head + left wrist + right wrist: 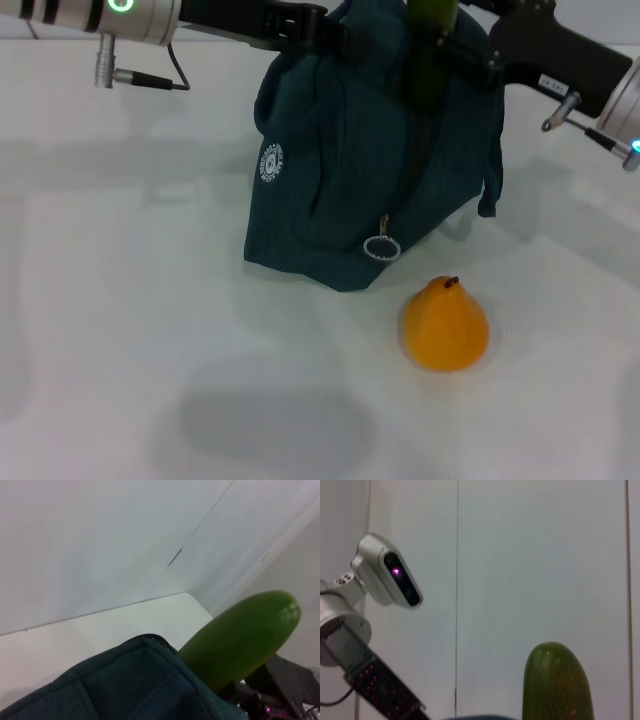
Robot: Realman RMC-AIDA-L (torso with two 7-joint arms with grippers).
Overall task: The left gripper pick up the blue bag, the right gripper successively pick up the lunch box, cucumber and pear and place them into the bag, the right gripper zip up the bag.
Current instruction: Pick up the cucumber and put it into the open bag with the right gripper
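The blue bag (pixel 350 180) stands on the desk (pixel 120 330), its top held up by the closed left end effector (pixel 300 25). The right end effector (pixel 470 50) grips the upright cucumber (pixel 430 50) half inside; it should lower straight, then release. One bag, one cucumber, one pear (pixel 446 325) beside the bag.

Cucumber (pixel 430 50) upright in blue bag (pixel 370 170)

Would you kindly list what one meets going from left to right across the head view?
Left gripper at the bag's top edge → blue bag → cucumber standing upright in the bag's mouth → right gripper beside it. The pear sits nearer, below the bag, so I leave it out.
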